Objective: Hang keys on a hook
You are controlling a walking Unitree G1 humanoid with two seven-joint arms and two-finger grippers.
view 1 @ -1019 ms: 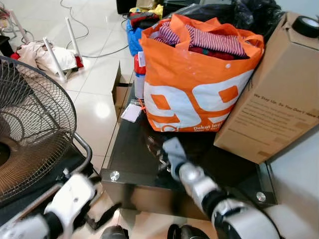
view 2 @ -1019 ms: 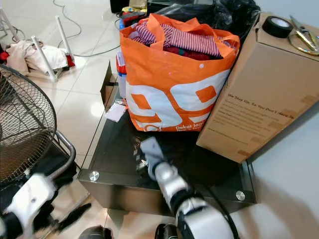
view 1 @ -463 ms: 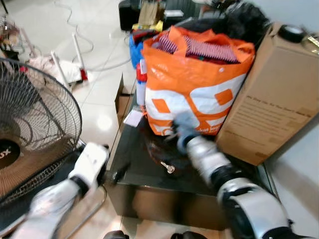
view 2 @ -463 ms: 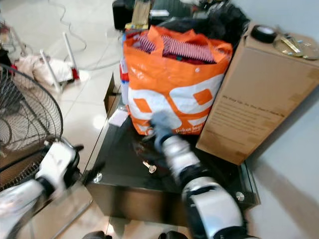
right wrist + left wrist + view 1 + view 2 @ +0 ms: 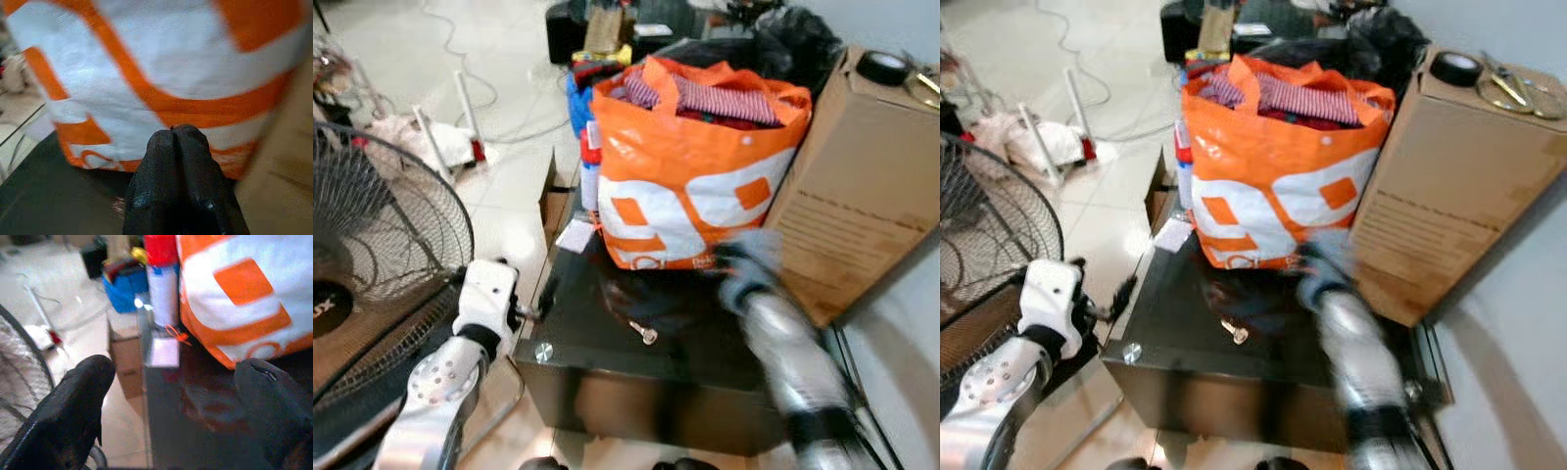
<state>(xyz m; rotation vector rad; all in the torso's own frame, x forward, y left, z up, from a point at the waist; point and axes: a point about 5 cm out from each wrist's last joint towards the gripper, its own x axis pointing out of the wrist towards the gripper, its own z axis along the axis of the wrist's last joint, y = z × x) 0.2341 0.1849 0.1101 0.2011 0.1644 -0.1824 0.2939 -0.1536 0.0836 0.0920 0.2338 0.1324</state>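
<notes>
From the head views, your keys (image 5: 643,333) lie on the dark desk (image 5: 607,352) before the orange bag (image 5: 695,166); no hook shows, so nothing is done yet. A fan (image 5: 372,255) stands on the tiled floor (image 5: 499,147). In the left wrist view, the left gripper (image 5: 178,411) has its jaws spread, empty. In the right wrist view, the right gripper (image 5: 178,142) has its jaws pressed together near the bag.
</notes>
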